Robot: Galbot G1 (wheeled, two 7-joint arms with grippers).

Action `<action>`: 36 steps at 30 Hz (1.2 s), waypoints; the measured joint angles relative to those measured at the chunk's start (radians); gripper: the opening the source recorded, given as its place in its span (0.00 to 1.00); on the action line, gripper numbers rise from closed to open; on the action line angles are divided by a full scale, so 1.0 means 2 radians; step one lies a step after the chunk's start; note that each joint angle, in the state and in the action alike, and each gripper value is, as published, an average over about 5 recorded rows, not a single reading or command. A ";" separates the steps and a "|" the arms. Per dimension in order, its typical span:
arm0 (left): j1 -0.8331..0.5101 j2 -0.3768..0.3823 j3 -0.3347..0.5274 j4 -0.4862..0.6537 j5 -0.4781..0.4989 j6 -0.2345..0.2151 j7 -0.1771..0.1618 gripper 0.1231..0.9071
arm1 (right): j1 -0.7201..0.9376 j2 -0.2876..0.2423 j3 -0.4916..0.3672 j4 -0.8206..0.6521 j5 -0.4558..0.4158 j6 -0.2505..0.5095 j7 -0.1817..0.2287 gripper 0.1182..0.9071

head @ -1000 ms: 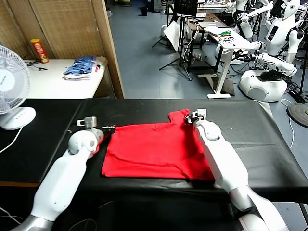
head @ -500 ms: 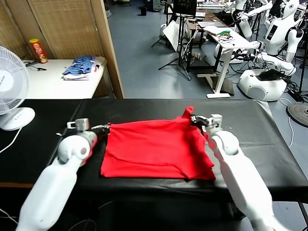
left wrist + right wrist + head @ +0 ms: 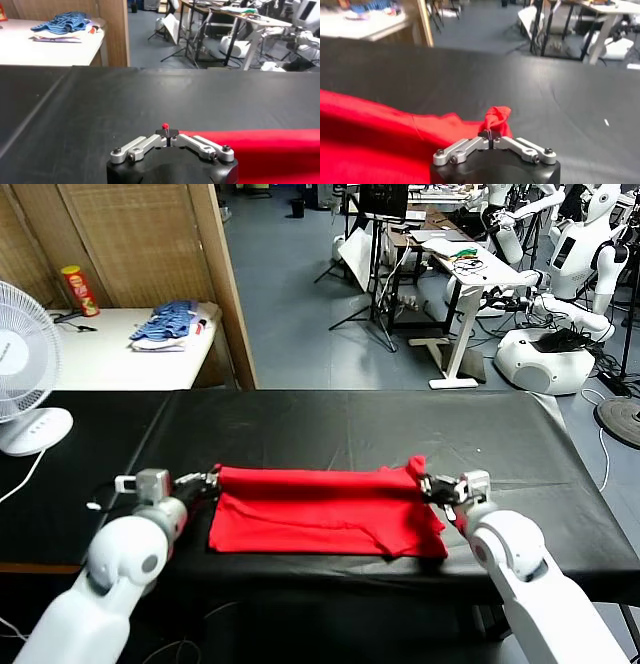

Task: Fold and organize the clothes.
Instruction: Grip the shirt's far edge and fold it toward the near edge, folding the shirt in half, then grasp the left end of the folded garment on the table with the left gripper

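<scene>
Red T-shirt (image 3: 320,509) lies on the black table (image 3: 350,419), its long axis running side to side along the table's near edge. Left gripper (image 3: 212,477) and right gripper (image 3: 428,484) each pinch, fully closed, one end of its raised far fold.

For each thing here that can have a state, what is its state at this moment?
Red T-shirt: partly folded on the black table, far edge lifted and pinched at both corners.
Left tool: shut on the T-shirt's left corner.
Right tool: shut on the T-shirt's right corner.
Fan: upright on the table's left end; running or not, cannot tell.
Blue striped clothing pile: lying on the white side table.
</scene>
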 joint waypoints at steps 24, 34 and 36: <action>0.005 -0.025 -0.006 0.010 -0.001 0.000 0.000 0.86 | 0.012 0.038 0.045 -0.018 -0.025 0.070 0.009 0.86; -0.033 -0.058 0.009 0.080 -0.006 -0.010 0.016 0.85 | 0.040 0.089 0.017 -0.091 -0.056 0.076 0.008 0.82; -0.033 -0.061 0.010 0.090 -0.007 -0.011 0.017 0.79 | 0.040 0.096 0.015 -0.097 -0.059 0.077 0.008 0.77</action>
